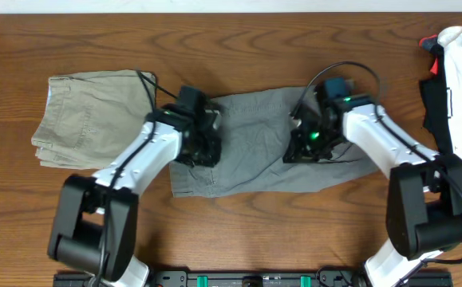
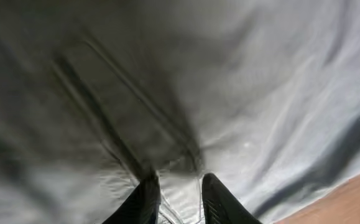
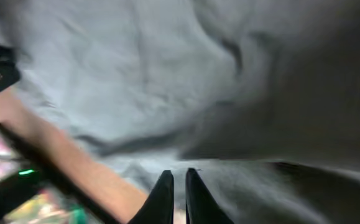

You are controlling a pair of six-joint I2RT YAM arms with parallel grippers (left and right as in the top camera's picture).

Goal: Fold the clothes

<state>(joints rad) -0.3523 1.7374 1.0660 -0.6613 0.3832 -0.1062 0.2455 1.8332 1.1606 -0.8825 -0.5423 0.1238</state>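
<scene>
The medium-grey shorts (image 1: 250,147) lie spread across the middle of the table. My left gripper (image 1: 205,150) is down on their left part, and my right gripper (image 1: 297,150) is down on their right part. In the left wrist view the fingers (image 2: 178,186) are part open, with a pale fold of the grey cloth (image 2: 260,93) between them. In the right wrist view the fingers (image 3: 178,180) are almost together on the grey cloth (image 3: 136,74), which fills the view. Some of the cloth is in shadow and blurred.
Paler beige-khaki shorts (image 1: 87,119) lie folded at the left. A white-and-black garment with a red bit (image 1: 454,72) lies at the right edge. The wooden table (image 1: 231,231) shows in front of the shorts and in the right wrist view (image 3: 74,168).
</scene>
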